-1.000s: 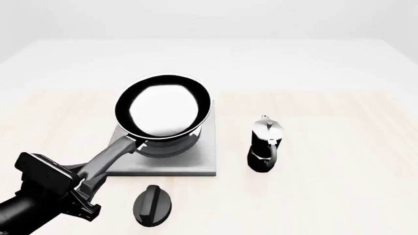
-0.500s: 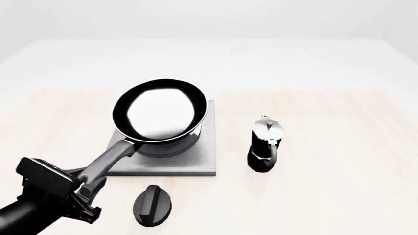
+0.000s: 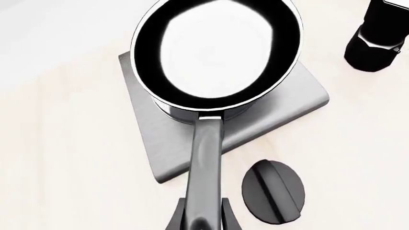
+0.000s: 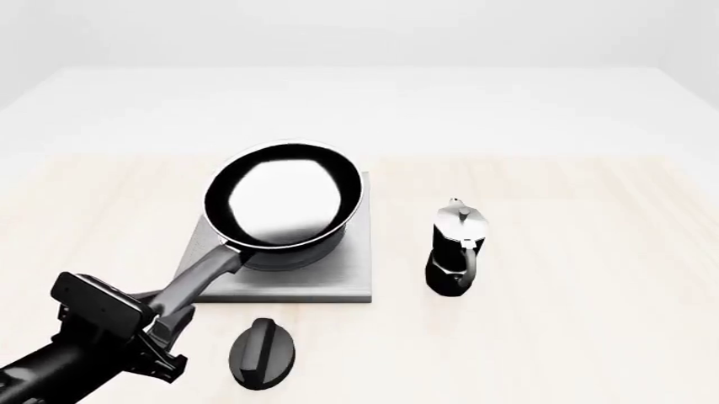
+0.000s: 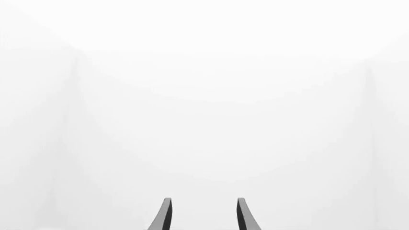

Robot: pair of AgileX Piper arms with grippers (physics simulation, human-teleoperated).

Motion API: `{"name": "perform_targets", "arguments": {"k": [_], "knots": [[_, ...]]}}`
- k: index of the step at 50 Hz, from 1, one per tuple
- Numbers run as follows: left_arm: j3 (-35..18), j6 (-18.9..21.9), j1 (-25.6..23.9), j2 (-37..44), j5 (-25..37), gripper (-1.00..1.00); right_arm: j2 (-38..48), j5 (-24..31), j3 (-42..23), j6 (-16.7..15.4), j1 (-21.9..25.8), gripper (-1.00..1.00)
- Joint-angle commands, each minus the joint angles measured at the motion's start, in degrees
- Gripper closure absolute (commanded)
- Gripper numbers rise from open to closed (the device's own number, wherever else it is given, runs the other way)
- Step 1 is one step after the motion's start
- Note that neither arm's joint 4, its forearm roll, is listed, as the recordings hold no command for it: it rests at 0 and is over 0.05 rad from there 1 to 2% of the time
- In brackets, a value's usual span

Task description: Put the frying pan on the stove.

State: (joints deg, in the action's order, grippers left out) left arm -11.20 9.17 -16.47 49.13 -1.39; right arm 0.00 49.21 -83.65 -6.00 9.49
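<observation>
Left gripper (image 4: 168, 324) clamping the frying pan (image 4: 284, 202) by its handle end, fingers pinching both sides. Pan sitting over the stove (image 4: 337, 273), toward its far left. Right gripper (image 5: 201, 215) holding nothing, fingers spread. Moka pot (image 4: 455, 248) standing right of stove; knob (image 4: 262, 353) lying nearer.

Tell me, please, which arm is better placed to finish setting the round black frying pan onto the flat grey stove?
Left. The left gripper clamps the frying pan by its handle, above the stove. The right gripper is open, facing blank white.
</observation>
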Motion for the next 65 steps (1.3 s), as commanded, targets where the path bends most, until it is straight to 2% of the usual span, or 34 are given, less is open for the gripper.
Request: {"name": "perform_targets", "arguments": {"k": [1, 19, 33, 65], "knots": [[-1.0, 0.6, 0.4, 0.0, -1.4, 1.00, 0.0, -0.6, 1.0, -0.2, 0.1, -1.00], [0.0, 0.2, 1.3, 0.1, -2.2, 1.00, 0.0, -0.7, 1.1, -0.2, 0.2, -1.00], [2.1, -1.0, 1.2, 3.5, -7.2, 1.00, 0.0, -0.7, 1.3, -0.5, 0.5, -1.00], [2.8, -1.4, 2.3, 7.4, -12.0, 1.00, 0.0, -1.5, 2.6, -1.0, 0.9, -1.00]]}}
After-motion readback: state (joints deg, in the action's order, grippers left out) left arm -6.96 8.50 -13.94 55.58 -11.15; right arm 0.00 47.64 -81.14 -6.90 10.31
